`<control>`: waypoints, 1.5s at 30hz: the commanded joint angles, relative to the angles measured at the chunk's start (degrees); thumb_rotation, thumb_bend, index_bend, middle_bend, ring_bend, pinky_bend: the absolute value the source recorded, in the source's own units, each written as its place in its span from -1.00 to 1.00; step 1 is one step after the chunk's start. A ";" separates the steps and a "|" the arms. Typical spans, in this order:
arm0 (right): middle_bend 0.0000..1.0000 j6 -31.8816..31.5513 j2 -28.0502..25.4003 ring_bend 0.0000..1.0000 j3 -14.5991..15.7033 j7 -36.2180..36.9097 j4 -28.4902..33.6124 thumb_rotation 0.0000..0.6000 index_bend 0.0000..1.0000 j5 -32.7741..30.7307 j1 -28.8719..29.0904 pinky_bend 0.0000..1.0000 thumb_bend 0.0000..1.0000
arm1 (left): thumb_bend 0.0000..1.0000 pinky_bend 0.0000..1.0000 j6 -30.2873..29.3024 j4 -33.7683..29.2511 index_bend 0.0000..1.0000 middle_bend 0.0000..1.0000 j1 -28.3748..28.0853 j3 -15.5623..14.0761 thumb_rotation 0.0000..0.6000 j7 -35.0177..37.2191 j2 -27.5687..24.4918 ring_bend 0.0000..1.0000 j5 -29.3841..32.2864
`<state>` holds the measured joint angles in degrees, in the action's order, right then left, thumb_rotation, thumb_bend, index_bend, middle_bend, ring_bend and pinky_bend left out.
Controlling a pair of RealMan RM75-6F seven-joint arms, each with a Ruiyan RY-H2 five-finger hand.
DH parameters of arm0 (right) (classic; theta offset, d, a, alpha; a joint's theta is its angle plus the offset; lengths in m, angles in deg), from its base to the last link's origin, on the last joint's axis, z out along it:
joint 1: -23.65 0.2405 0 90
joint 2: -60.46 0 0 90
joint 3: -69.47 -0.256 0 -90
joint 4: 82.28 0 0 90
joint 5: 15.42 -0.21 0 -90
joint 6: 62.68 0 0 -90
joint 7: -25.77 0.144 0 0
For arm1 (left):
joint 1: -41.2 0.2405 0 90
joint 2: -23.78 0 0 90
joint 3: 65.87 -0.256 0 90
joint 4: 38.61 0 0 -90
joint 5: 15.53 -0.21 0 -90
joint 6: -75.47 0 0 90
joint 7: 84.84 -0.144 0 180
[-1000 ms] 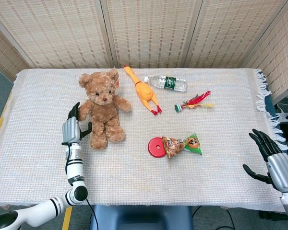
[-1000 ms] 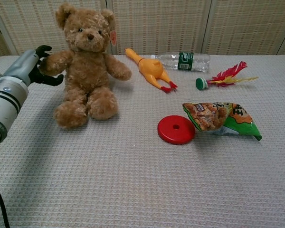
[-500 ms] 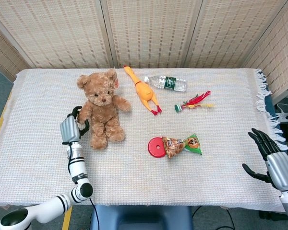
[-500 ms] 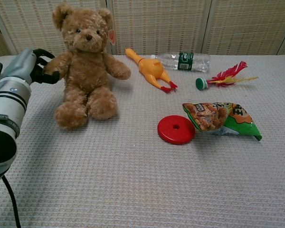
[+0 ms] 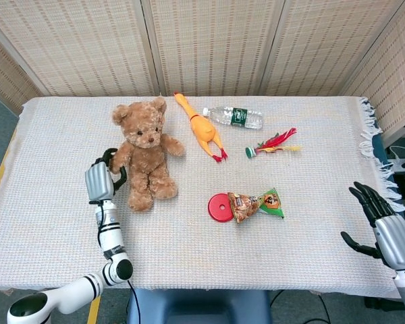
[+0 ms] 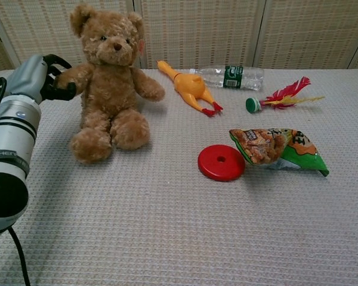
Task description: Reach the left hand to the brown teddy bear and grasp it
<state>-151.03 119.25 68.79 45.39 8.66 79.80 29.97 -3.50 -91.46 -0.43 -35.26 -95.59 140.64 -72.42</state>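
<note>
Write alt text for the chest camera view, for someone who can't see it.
The robot's left hand grips one arm of a seated brown plush teddy bear on a cloth-covered table. To the right lie a yellow rubber chicken, a clear plastic water bottle, a red-feathered shuttlecock, a flat red disc and a green snack bag.

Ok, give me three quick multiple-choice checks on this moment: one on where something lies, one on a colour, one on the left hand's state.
1. What lies right beside the red disc?
A. the water bottle
B. the snack bag
C. the rubber chicken

2. What colour is the water bottle's label?
A. green
B. blue
C. white

3. What is the left hand doing?
A. resting flat on the cloth
B. hovering open above the red disc
C. curled around the teddy bear's arm

Key: 1 B, the snack bag touches the disc's edge. 2 A, the water bottle carries a green band. 3 C, the left hand wraps the teddy bear at its arm.
</note>
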 commanded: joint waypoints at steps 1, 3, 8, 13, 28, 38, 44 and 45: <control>-1.00 -0.01 0.02 -1.00 0.02 -0.02 0.00 1.00 -1.00 0.00 -0.02 -0.70 -0.69 | -0.01 -0.10 0.98 1.15 -0.40 -0.09 0.22 -0.75 1.00 0.52 0.46 -0.26 0.04; -1.00 -0.06 0.05 -1.00 0.03 -0.06 -0.02 1.00 -1.00 0.01 -0.05 -0.70 -0.69 | -0.01 -0.06 2.30 0.35 -0.35 -0.05 0.54 -0.73 1.00 -0.68 0.07 -0.21 1.08; -1.00 0.08 0.11 -1.00 -0.01 -0.16 -0.03 1.00 -1.00 -0.09 0.02 -0.70 -0.69 | -0.02 -0.05 1.19 -0.02 -0.33 -0.02 0.61 -0.64 1.00 -0.29 -0.03 -0.19 0.29; -1.00 0.12 0.07 -1.00 0.03 -0.08 -0.02 1.00 -1.00 0.03 0.07 -0.70 -0.69 | -0.02 -0.05 -1.04 2.12 -0.34 -0.03 0.44 -1.30 1.00 2.50 0.94 -0.19 -2.28; -1.00 -0.09 0.05 -1.00 0.05 0.20 -0.13 1.00 -1.00 0.11 0.03 -0.70 -0.69 | -0.02 -0.02 1.03 -3.83 -0.30 0.02 1.78 -1.29 1.00 -2.64 -1.27 -0.17 0.43; -1.00 -0.01 0.04 -1.00 0.20 0.24 -0.14 1.00 -1.00 0.18 -0.01 -0.70 -0.69 | -0.02 -0.02 4.76 -6.08 -0.25 0.07 2.62 -1.72 1.00 -5.70 -2.37 -0.17 3.38; -1.00 0.15 -0.01 -1.00 0.19 0.21 -0.08 1.00 -1.00 0.09 0.05 -0.70 -0.69 | -0.02 -0.02 0.40 -3.48 -0.27 0.05 2.04 -1.92 1.00 -1.28 -1.13 -0.18 -0.95; -1.00 0.14 -0.01 -1.00 0.20 0.23 -0.10 1.00 -1.00 0.09 0.05 -0.70 -0.69 | -0.02 -0.02 -0.31 -2.63 -0.27 0.04 1.88 -2.02 1.00 -0.29 -0.82 -0.18 -1.82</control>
<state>-150.88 119.24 68.99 45.63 8.56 79.89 30.02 -2.05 -95.77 1.80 -37.07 -97.93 139.08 -72.33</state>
